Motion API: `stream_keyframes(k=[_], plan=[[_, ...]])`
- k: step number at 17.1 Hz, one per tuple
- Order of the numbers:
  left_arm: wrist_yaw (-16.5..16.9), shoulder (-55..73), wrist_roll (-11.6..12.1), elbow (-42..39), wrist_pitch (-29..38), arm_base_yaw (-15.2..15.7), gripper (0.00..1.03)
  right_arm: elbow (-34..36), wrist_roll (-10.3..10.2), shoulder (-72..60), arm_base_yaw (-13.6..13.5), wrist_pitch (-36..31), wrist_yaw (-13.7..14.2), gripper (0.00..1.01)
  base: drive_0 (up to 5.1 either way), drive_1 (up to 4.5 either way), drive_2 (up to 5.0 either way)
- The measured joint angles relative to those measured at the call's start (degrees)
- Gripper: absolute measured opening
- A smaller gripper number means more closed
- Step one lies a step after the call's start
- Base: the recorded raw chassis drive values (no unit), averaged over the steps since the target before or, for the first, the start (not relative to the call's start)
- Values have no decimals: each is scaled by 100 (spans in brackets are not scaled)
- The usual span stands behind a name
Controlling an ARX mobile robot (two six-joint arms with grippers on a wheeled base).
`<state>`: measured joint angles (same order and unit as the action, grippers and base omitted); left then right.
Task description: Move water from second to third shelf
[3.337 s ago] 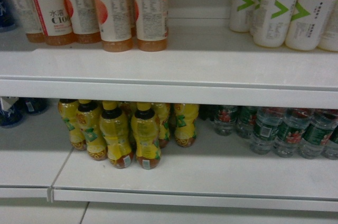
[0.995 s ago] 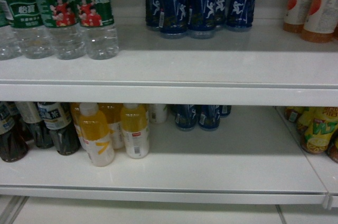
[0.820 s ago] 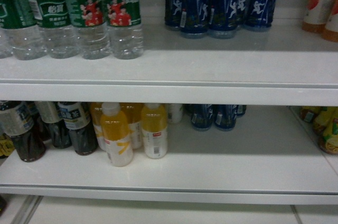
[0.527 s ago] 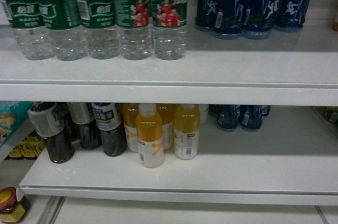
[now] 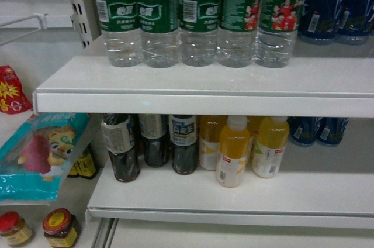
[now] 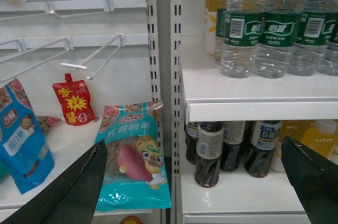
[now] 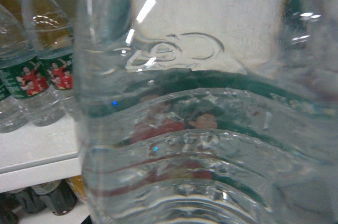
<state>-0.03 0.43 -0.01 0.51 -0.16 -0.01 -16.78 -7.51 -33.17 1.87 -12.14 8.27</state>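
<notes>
Right wrist view only: a water bottle (image 7: 200, 129) fills the frame, pincer grip unclear; left pincer (image 6: 195, 176) gapes wide, holding nothing.

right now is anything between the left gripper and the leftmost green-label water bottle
Nothing visible does: the open left gripper faces the clear ribbed water bottle with the dark green label at the white shelf's left end, only air between.

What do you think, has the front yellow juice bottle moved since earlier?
No. The yellow juice bottle keeps its place beside the dark tea bottles; only the camera shifted left.
</notes>
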Motion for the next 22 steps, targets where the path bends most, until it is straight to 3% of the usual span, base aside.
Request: stream_keyframes(k=[6, 10, 18, 19, 20, 21, 22], plan=[[-2, 0, 0, 0, -4, 0, 98, 0, 0, 24, 0, -15, 2, 43, -495, 250, 250], [-15, 0, 0, -2, 9, 0, 98, 0, -17, 28, -35, -37, -103, 43, 0, 0, 0], [-13, 0, 2, -2, -2, 0, 98, 2, -15, 22, -24, -11, 2, 43, 0, 0, 0], [-13, 0, 2, -2, -2, 0, 98, 2, 28, 22, 50, 2, -179, 43, 0, 0, 0], [-11, 0, 2, -2, -2, 0, 98, -2, 70, -26, 452, -11, -1257, 43, 0, 0, 0], [-9, 0, 0, -2, -2, 0, 98, -59, 120, -232, 505, -166, -1912, 43, 0, 0, 0], [2, 0, 2, -2, -2, 0, 98, -160, 168, -498, 398, -374, -2240, 43, 0, 0, 0]])
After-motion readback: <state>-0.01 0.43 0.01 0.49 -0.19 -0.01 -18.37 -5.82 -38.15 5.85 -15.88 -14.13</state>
